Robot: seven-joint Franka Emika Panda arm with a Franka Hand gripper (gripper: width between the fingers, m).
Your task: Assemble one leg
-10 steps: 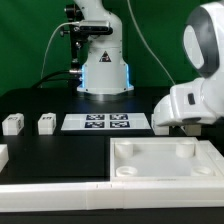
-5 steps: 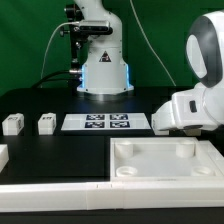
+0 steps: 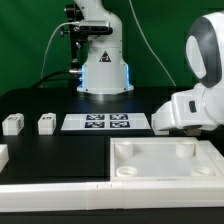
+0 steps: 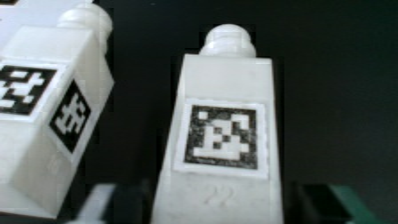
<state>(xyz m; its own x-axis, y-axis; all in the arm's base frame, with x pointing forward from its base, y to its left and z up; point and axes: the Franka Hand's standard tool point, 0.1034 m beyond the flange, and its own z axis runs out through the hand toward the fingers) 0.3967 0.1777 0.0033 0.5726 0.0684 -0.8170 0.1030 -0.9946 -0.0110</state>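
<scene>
jaws wide, one finger on either side of the leg [image 4: 226, 140], not gripping. second leg [image 4: 50, 95] just beside. arm [image 3: 190, 108], by the bench [image 3: 40, 100] edge on the exterior view's right, shifted slightly a second ago and is now still: judged positioned for the grasp.

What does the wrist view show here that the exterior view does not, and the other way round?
Only the wrist view: the centre leg and a second leg close up, tags legible, knobs on their ends, with the gripper open astride the centre leg. Only the exterior view: the whole marker board, the tray-like part, two small legs at the exterior view's left, the arm's base. Both: the black table. The arm's white body hides the gripper's spot in the exterior view.
</scene>
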